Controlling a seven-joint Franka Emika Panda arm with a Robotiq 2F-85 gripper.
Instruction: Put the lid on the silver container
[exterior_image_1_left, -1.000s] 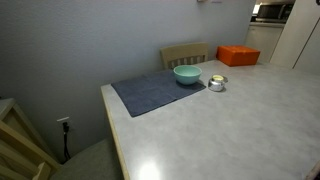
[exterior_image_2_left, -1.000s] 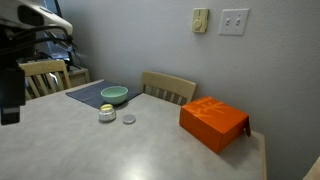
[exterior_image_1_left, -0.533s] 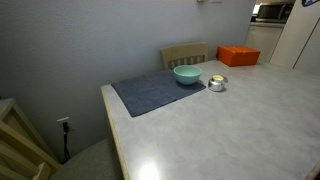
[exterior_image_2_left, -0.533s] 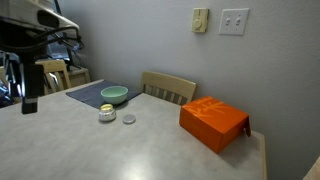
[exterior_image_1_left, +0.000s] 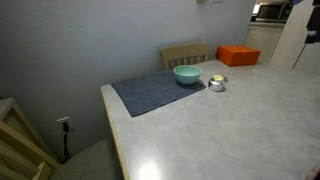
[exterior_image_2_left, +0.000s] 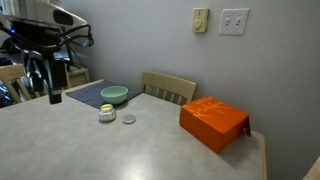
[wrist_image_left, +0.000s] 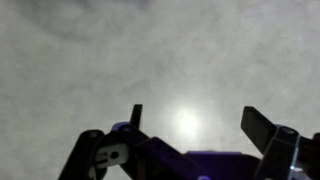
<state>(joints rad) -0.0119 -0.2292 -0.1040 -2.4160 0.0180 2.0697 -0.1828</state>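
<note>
The silver container (exterior_image_2_left: 107, 114) stands on the table just in front of the teal bowl (exterior_image_2_left: 114, 95); it also shows in an exterior view (exterior_image_1_left: 216, 83). Its small round silver lid (exterior_image_2_left: 128, 119) lies flat on the table right beside it. My gripper (exterior_image_2_left: 55, 94) hangs over the table's far left, well left of the container and lid. In the wrist view the gripper (wrist_image_left: 195, 115) is open and empty, with only bare tabletop between its fingers.
The teal bowl (exterior_image_1_left: 187, 74) sits on a grey-blue mat (exterior_image_1_left: 150, 92). An orange box (exterior_image_2_left: 213, 122) stands at the table's other end. A wooden chair (exterior_image_2_left: 168, 88) is pushed up to the wall side of the table.
My arm has swung across the table toward the mat, and the gripper now sits nearer the bowl. The container, lid and bowl have not moved.
</note>
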